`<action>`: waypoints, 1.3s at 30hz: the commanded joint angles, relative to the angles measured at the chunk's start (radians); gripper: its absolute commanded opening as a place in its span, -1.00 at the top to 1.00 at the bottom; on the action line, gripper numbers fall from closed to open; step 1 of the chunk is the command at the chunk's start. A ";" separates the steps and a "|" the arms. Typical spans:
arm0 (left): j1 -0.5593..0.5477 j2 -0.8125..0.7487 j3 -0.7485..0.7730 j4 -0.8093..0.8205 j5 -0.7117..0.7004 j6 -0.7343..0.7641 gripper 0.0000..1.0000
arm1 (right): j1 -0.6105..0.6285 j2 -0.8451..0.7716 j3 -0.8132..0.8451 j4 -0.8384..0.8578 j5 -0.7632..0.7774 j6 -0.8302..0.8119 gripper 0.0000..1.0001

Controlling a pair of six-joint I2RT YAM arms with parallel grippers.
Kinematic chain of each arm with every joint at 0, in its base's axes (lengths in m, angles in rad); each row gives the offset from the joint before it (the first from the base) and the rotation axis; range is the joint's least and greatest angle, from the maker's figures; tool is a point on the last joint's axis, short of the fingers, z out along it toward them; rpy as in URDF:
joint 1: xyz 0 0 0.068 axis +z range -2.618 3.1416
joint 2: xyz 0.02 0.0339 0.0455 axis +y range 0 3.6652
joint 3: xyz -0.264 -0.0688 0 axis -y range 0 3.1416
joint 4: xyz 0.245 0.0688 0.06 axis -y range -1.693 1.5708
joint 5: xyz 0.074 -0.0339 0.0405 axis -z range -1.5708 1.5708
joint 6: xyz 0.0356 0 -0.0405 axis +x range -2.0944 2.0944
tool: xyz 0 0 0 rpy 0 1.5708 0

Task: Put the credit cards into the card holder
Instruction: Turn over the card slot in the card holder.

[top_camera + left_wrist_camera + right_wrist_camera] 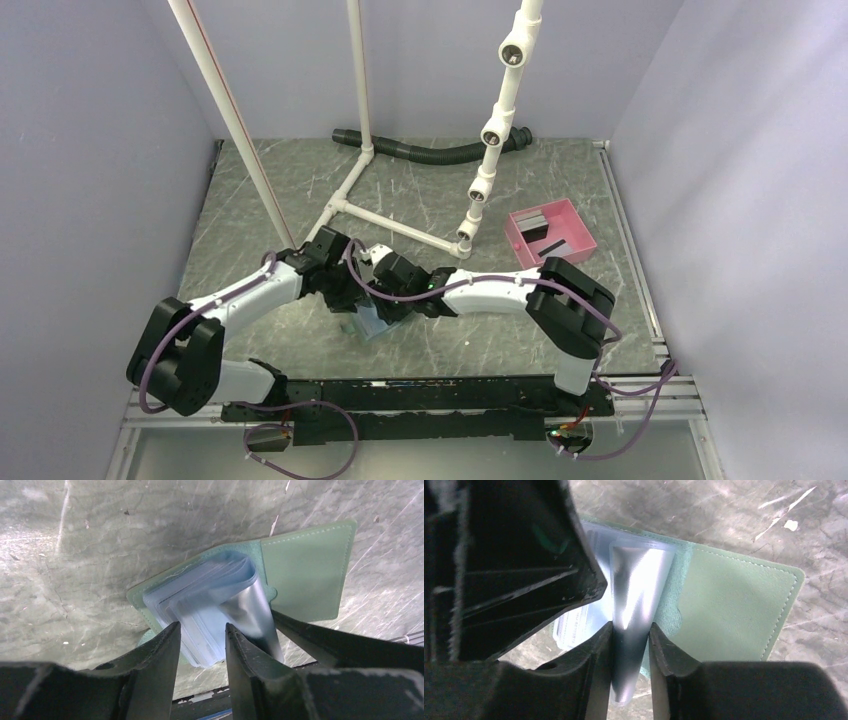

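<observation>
Card holder (pixel 305 575): open and flat on the grey marbled tabletop (pixel 480 190), mid-table between the two arms, with the sage-green cover flap spread to one side.
Plastic sleeves (pixel 200 600): pale blue and raised off the spine in a fanned stack, not lying flat; probably lifted to expose a pocket mouth.
Left gripper (pixel 202 626): fingers open above the sleeve stack, not pressed against it. Not a steadying grip; it holds nothing.
Right gripper (pixel 631 625): partly open, closing around a raised, shiny clear sleeve. No card is pinched.
Grey shiny strip: a curled plastic sleeve, not a card. Cannot tell whether a card is already inside it.
Credit cards (pixel 540 232): in the pink tray (pixel 585 225), far right of the table, well apart from the holder.
Step in hand: turning or separating the holder's sleeves.
Progress: partial at best, with cards lying in the tray; count inside the sleeves not readable.
Risk: thin sleeve buckling, or a card later riding between pockets instead of into one.
Next move calls for: closing the right gripper on the raised sleeve to turn it over.
</observation>
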 commanded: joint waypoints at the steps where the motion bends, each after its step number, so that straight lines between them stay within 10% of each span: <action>1: 0.003 -0.055 0.008 -0.041 -0.015 0.023 0.09 | -0.026 -0.004 -0.045 0.035 0.056 0.038 0.41; 8: 0.013 -0.137 0.010 -0.089 -0.008 0.037 -0.02 | -0.061 -0.007 -0.083 0.083 -0.014 0.076 0.61; 21: 0.012 -0.105 -0.023 0.021 0.105 0.033 0.57 | -0.088 -0.006 -0.105 0.112 -0.095 0.096 0.65; 30: 0.009 -0.239 0.026 -0.105 0.012 0.001 0.43 | -0.090 -0.003 -0.098 0.108 -0.102 0.093 0.67; 39: -0.011 -0.102 0.012 0.120 0.245 0.006 0.71 | -0.090 -0.012 -0.100 0.104 -0.099 0.090 0.68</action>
